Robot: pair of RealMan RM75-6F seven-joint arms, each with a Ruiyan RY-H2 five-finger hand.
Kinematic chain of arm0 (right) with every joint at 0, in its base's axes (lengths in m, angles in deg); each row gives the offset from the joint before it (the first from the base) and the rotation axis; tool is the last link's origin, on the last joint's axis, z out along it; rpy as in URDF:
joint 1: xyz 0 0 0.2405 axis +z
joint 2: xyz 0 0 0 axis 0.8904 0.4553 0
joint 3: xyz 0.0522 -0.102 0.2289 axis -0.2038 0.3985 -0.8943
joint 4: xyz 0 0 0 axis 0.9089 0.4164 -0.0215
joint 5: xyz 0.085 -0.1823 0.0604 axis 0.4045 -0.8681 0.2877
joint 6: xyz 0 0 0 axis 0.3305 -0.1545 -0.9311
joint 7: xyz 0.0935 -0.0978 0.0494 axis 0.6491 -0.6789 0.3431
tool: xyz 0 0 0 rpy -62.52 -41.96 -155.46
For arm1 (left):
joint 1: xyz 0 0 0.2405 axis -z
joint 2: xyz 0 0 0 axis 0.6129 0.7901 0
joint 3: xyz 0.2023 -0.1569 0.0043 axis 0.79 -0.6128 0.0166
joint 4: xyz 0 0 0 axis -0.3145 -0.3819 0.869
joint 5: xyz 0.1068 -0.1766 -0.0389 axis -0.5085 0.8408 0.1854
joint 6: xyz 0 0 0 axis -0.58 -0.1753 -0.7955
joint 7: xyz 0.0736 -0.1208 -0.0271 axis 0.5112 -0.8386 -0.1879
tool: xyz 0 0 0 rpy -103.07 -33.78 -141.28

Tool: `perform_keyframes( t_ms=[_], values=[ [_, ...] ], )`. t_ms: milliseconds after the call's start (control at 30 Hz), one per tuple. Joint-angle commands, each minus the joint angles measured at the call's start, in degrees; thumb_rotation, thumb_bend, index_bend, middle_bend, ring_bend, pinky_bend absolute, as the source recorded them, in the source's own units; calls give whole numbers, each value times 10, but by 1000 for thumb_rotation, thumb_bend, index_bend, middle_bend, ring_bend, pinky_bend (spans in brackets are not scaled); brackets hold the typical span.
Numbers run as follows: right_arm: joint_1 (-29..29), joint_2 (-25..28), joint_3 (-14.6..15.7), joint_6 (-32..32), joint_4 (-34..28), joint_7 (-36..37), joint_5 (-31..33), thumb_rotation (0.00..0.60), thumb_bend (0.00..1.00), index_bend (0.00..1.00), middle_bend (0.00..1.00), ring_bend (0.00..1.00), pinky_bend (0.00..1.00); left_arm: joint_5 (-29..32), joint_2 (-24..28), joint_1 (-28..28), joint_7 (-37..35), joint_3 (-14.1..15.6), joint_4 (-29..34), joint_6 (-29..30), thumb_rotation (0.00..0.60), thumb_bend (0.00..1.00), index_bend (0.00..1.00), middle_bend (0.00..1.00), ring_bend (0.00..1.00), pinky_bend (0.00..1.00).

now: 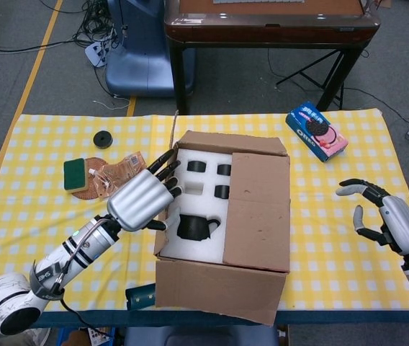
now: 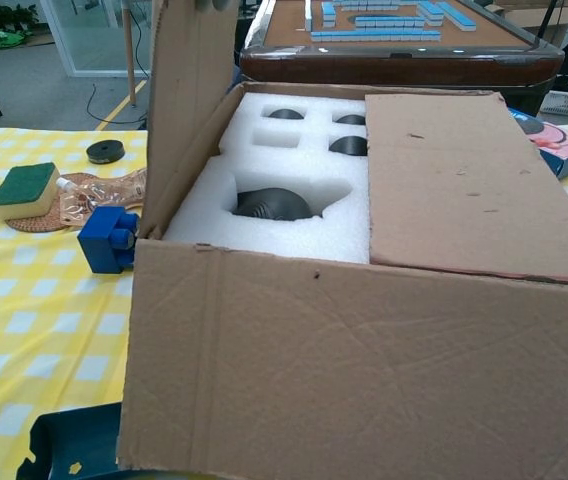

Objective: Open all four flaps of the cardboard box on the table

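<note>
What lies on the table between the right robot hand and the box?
Nothing: in the head view, only bare checked cloth separates the right robot hand from the box.
</note>
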Motion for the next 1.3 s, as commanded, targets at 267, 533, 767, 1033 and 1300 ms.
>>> perform_keyframes(
  t_ms=[267,533,767,1033,1300],
  values=[
    [0,1,-1,-2,4,5,0,600,669,321,236,210,213,-11,25,-21,-16,-3,6,6,89,572,510,429,135,0],
    [-2,3,-1,1,6,12,-1,600,668,321,236,210,213,2,39,-37,-18,0,-9,6,89,572,509,429,135,0],
    [10,0,-1,-19,8,1,-7,600,667,321,236,210,213,26,30,-53,-18,9,-33,8,98,572,503,429,135,0],
    [64,11,-9,-89,-4,-79,-29,600,766,321,245,210,213,58,0,-89,-71,12,-69,33,111,571,474,429,151,0],
    [133,-22,-31,-153,-13,-182,-32,600,990,321,301,211,213,81,-25,-138,-151,7,-107,70,112,570,443,429,159,0]
  ],
)
